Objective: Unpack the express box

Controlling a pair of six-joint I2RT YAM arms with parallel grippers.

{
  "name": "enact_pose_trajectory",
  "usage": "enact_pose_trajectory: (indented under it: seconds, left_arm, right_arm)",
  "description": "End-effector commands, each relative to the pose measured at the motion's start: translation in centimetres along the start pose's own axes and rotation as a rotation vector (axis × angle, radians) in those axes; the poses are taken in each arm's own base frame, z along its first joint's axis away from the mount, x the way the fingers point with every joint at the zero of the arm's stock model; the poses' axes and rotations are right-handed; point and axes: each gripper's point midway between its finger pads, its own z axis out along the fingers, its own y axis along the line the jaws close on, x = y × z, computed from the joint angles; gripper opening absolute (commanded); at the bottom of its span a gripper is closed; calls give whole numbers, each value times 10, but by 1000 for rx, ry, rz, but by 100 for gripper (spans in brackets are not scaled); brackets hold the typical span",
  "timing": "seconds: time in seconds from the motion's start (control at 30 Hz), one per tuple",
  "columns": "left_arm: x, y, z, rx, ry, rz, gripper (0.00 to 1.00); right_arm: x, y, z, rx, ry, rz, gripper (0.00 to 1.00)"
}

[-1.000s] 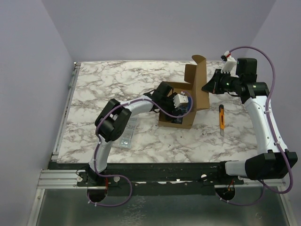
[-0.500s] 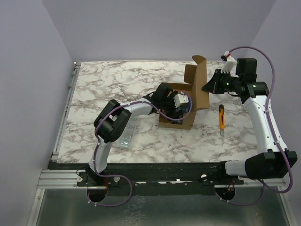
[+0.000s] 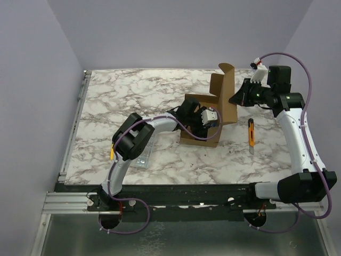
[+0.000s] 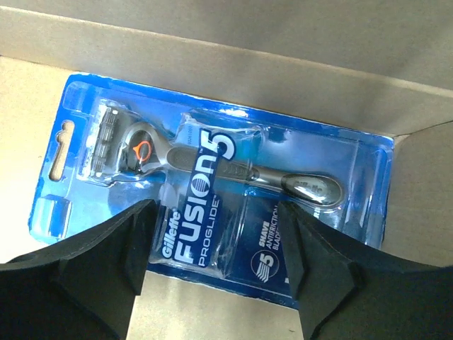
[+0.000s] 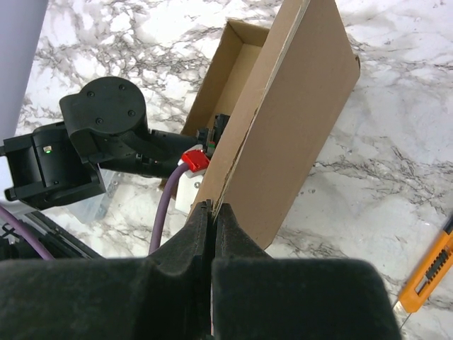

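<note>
The brown express box (image 3: 209,140) stands open mid-table with its flap lid (image 3: 227,96) raised upright. My right gripper (image 3: 235,100) is shut on the edge of that lid (image 5: 297,120) and holds it up. My left gripper (image 3: 205,121) reaches down into the box; its jaws are open, one on each side of the lower edge of a blue razor blister pack (image 4: 212,191) lying flat on the box floor (image 4: 212,312). The fingers (image 4: 92,269) do not pinch the pack.
An orange utility knife (image 3: 251,134) lies on the marble right of the box and shows in the right wrist view (image 5: 428,273). The clear organizer case (image 3: 144,154) lies left of the box, partly under my left arm.
My left gripper has moved a little to the right, further into the box. The right gripper and the lid have not moved.
</note>
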Motion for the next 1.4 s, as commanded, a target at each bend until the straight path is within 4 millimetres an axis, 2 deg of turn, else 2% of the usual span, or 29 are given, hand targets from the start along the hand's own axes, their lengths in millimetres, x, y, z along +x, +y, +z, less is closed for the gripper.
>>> enact_pose_trajectory:
  seconds: [0.0,0.1,0.23,0.4,0.63,0.73,0.9,1.07,1.17,1.27,1.37]
  left_arm:
    - [20,5,4,-38,69,12,72]
    - [13,10,-6,-71,69,28,54]
    - [-6,21,-19,-127,55,45,45]
    - [-35,28,-38,-160,7,81,35]
    - [-74,46,-71,-270,-50,128,29]
    - [-91,60,-88,-352,-80,136,21]
    - [-109,98,-130,-542,-114,78,21]
    - [-108,153,-200,-864,-211,-112,21]
    - [-94,180,-249,-1090,-262,-277,22]
    - [-63,203,-295,-1292,-293,-466,28]
    - [-21,220,-322,-1397,-335,-643,32]
  right_arm:
    - [11,-9,-6,52,28,-16,0]
    - [8,-9,-9,62,12,-23,0]
    - [6,-10,-10,71,2,-23,0]
    - [4,-12,-12,92,-11,-25,0]
    - [-1,-15,-20,136,-48,-29,0]
    - [-3,-17,-21,153,-59,-29,0]
    - [-6,-20,-22,174,-71,-16,0]
    - [-9,-22,-21,189,-92,4,0]
    - [-12,-25,-18,196,-98,16,0]
    - [-18,-24,-14,184,-99,18,0]
    - [-26,-21,-9,155,-102,18,0]
